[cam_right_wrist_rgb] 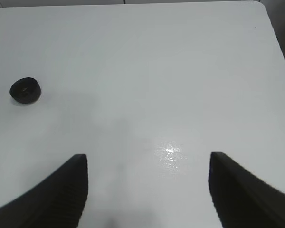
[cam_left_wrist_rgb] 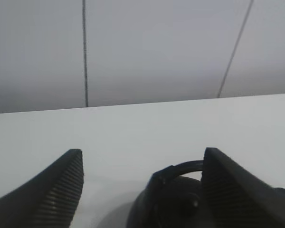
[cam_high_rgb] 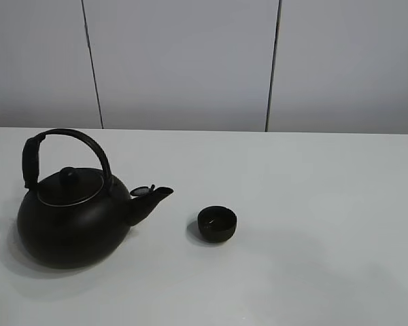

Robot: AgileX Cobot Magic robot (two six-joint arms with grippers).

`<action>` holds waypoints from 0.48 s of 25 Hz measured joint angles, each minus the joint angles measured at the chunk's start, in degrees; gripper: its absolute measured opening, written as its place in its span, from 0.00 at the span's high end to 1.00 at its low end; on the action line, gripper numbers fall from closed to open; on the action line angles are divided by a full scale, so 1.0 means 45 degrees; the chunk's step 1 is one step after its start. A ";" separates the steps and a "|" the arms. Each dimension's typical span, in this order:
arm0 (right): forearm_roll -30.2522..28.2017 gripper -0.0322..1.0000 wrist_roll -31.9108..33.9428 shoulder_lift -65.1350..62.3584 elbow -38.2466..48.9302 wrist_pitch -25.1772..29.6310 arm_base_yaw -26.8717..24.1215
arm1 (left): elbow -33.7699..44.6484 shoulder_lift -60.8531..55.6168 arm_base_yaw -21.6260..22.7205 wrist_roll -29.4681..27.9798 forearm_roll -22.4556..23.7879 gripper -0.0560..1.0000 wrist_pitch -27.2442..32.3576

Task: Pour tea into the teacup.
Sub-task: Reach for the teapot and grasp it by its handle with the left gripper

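Observation:
A small black handleless teacup (cam_high_rgb: 217, 223) stands upright on the white table, just right of the spout of a big round black kettle (cam_high_rgb: 75, 210) with an arched handle. The cup also shows far off in the right wrist view (cam_right_wrist_rgb: 24, 90). No tea stream is visible. Neither gripper shows in the exterior view. My left gripper (cam_left_wrist_rgb: 141, 178) is open, with the kettle's handle and lid (cam_left_wrist_rgb: 173, 199) below, between its fingers and apart from them. My right gripper (cam_right_wrist_rgb: 147, 183) is open and empty above bare table, well away from the cup.
The white table (cam_high_rgb: 313, 204) runs back to a grey panelled wall (cam_high_rgb: 190, 61). The table's rounded corner and edge (cam_right_wrist_rgb: 268, 19) show in the right wrist view.

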 joint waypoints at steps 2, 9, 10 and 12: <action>0.0000 0.49 0.0000 0.0000 0.0000 0.0000 0.0000 | 0.0137 0.0969 0.0000 -0.0703 0.1112 0.46 -0.1022; 0.0000 0.49 0.0000 0.0000 0.0000 0.0000 0.0000 | 0.0179 0.4653 0.0557 -0.0203 0.1696 0.46 -0.4264; 0.0000 0.49 0.0000 0.0000 0.0000 0.0000 0.0000 | 0.0179 0.5197 0.0599 0.0183 0.1696 0.46 -0.4514; 0.0000 0.49 0.0000 0.0000 0.0000 0.0000 0.0000 | 0.0179 0.5994 0.0599 0.0879 0.1518 0.46 -0.4971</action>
